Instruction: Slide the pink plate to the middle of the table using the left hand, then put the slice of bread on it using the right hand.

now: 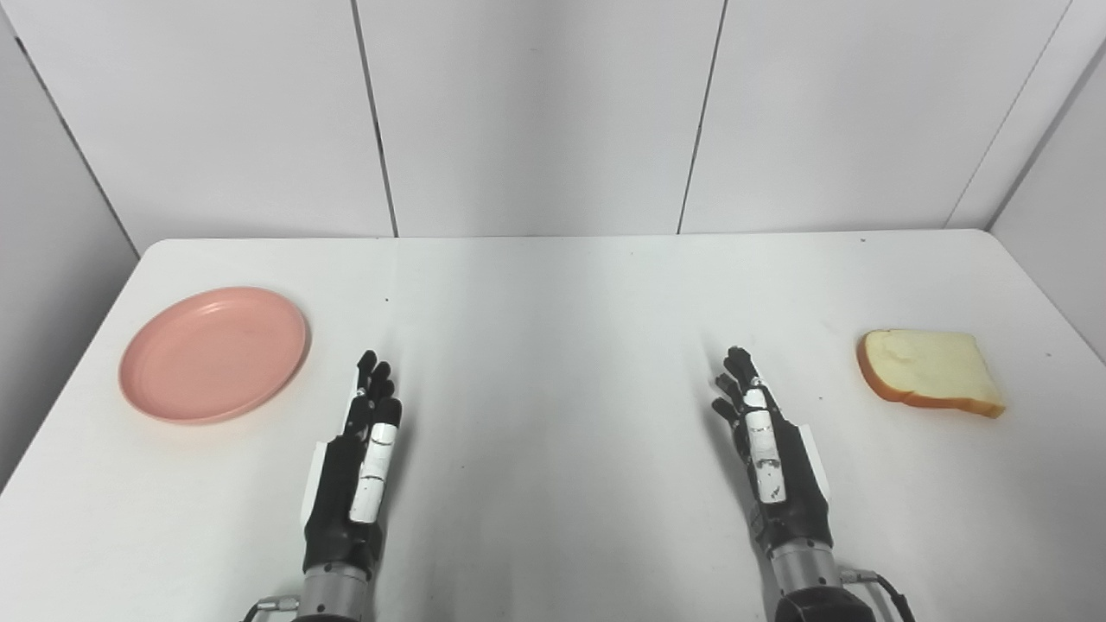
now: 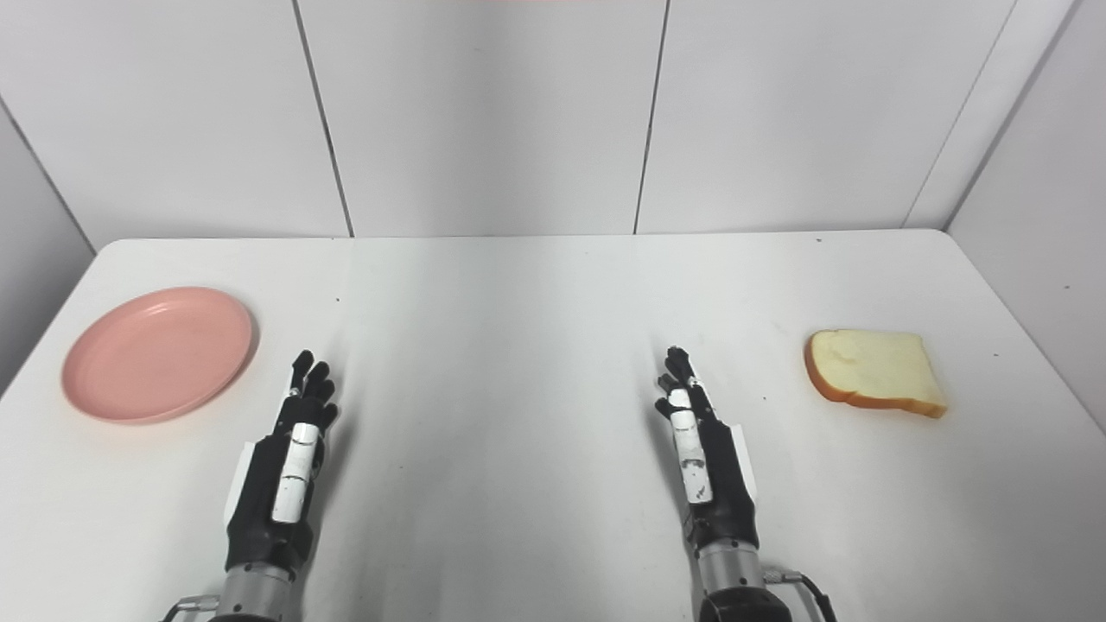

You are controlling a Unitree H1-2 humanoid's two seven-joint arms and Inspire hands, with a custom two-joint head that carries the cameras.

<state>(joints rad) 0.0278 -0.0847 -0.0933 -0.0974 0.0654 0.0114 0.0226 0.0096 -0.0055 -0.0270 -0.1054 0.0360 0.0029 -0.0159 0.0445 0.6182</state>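
Observation:
A round pink plate (image 1: 213,352) lies flat on the left side of the white table (image 1: 553,294), holding nothing. A slice of white bread with a brown crust (image 1: 931,371) lies flat on the table's right side. My left hand (image 1: 359,466) rests near the front edge, right of the plate and apart from it, fingers stretched forward, open and holding nothing. My right hand (image 1: 772,453) sits at the same depth, left of the bread and well apart from it, also open with fingers extended.
White wall panels (image 1: 536,112) close off the table's back edge, and side walls stand near its left and right edges. The tabletop between the two hands and beyond them is bare white surface.

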